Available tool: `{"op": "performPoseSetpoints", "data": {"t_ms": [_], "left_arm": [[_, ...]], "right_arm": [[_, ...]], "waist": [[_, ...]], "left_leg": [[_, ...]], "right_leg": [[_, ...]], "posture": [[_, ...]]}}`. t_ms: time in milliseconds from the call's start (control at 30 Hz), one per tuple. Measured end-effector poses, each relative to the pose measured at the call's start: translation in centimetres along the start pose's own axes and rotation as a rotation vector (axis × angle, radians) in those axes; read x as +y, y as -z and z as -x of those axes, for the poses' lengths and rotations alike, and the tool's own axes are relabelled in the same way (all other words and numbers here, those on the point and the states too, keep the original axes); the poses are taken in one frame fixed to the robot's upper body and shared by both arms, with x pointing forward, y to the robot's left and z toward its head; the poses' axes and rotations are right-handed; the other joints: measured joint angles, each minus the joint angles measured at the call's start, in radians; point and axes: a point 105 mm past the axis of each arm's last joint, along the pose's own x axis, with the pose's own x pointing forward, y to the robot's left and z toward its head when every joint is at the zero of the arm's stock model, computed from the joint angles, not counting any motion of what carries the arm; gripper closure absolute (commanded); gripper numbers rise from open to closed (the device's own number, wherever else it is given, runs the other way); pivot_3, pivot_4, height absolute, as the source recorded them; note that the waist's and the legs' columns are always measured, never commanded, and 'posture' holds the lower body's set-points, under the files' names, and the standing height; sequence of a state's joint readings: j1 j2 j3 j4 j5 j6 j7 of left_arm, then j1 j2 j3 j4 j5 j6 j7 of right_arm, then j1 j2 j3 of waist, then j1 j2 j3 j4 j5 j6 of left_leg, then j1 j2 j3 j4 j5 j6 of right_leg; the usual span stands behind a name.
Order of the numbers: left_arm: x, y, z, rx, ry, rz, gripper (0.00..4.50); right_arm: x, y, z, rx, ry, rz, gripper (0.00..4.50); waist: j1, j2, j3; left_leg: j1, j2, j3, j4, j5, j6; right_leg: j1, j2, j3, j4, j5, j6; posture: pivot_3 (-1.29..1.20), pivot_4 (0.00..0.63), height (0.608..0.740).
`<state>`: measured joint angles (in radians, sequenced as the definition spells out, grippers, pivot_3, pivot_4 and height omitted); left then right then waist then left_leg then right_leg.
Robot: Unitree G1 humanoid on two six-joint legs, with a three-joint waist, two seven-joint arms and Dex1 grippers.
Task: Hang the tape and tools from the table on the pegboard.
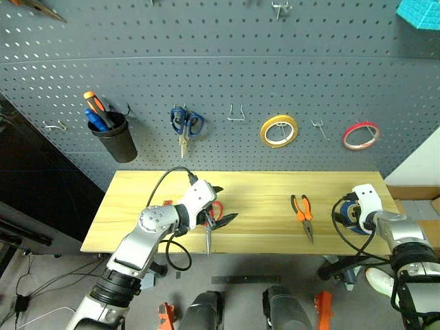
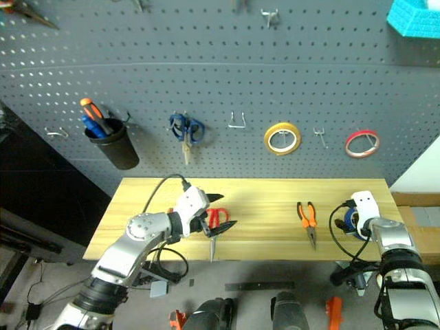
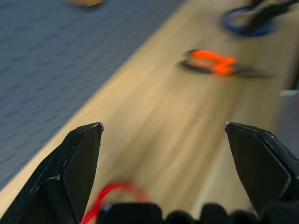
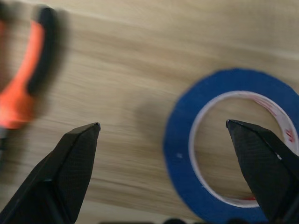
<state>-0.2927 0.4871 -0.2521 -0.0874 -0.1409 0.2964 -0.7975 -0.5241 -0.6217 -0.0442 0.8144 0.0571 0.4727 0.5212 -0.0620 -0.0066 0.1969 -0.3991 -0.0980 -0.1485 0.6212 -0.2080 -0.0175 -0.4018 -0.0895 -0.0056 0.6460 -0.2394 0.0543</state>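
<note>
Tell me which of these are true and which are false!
1. The blue tape lies on the table. True.
2. The pliers hang on the pegboard. False: they lie on the table.
3. The right gripper is open. True.
4. The left gripper holds the red scissors. False: its fingers are open, holding nothing.
5. Yellow tape hangs on the pegboard. True.

Left end effector (image 1: 221, 206) and right end effector (image 4: 163, 140), both arms forward, fingers wide apart.
</note>
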Motion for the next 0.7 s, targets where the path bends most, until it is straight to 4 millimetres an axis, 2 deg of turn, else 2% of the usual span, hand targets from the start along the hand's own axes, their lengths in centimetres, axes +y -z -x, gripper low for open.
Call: {"op": "performPoseSetpoints", "data": {"t_ms": [33,267,300,400,633,700], "left_arm": [[-0.2,-0.3,-0.4,-0.004,0.03,-0.006,0.01],[0.4,-2.0,-2.4,-0.044,0.097,-0.027,0.01],[0.5,-2.2,-2.6,-0.047,0.107,-0.026,0.0],[0.1,-2.5,-2.9,-0.054,0.144,-0.02,0.0],[-0.8,-2.5,-3.1,-0.044,0.224,0.006,0.0],[-0.7,-3.1,-3.4,-0.056,0.226,-0.004,0.0]], "right_arm": [[-0.2,-0.1,-0.1,0.013,0.006,-0.008,0.0],[-0.6,0.3,-0.7,0.1,-0.001,-0.067,0.0],[-0.5,0.1,-0.7,0.106,-0.01,-0.052,0.19],[-0.4,-0.1,-0.8,0.128,-0.024,0.005,0.89],[-0.6,0.2,-0.8,0.175,-0.01,0.137,3.3],[-1.0,0.4,-0.9,0.198,0.021,0.25,4.0]], "waist": [[0.0,-0.001,0.007],[0.002,-0.008,0.037],[0.0,-0.01,0.04],[-0.004,-0.013,0.042],[0.0,-0.015,0.043],[0.003,-0.016,0.043]], "left_leg": [[-0.002,0.0,0.002,0.0,0.0,0.0],[-0.002,0.0,0.011,0.002,-0.001,0.002],[-0.002,0.0,0.012,0.002,-0.001,0.002],[-0.001,0.0,0.013,0.002,-0.002,0.003],[-0.001,0.0,0.013,0.006,-0.003,0.004],[-0.001,0.0,0.013,0.008,-0.002,0.004]], "right_leg": [[-0.002,0.001,0.001,0.0,0.002,-0.003],[-0.003,0.001,0.005,0.0,0.003,-0.002],[-0.003,0.001,0.007,0.0,0.003,-0.001],[-0.004,0.002,0.011,-0.001,0.004,0.0],[-0.003,0.003,0.015,-0.001,0.005,0.007],[-0.003,0.003,0.016,-0.001,0.005,0.01]], "posture": [[-0.11,0.257,0.74],[-0.1,0.264,0.74],[-0.1,0.263,0.74],[-0.09,0.259,0.74],[-0.09,0.245,0.74],[-0.1,0.24,0.74]]}}
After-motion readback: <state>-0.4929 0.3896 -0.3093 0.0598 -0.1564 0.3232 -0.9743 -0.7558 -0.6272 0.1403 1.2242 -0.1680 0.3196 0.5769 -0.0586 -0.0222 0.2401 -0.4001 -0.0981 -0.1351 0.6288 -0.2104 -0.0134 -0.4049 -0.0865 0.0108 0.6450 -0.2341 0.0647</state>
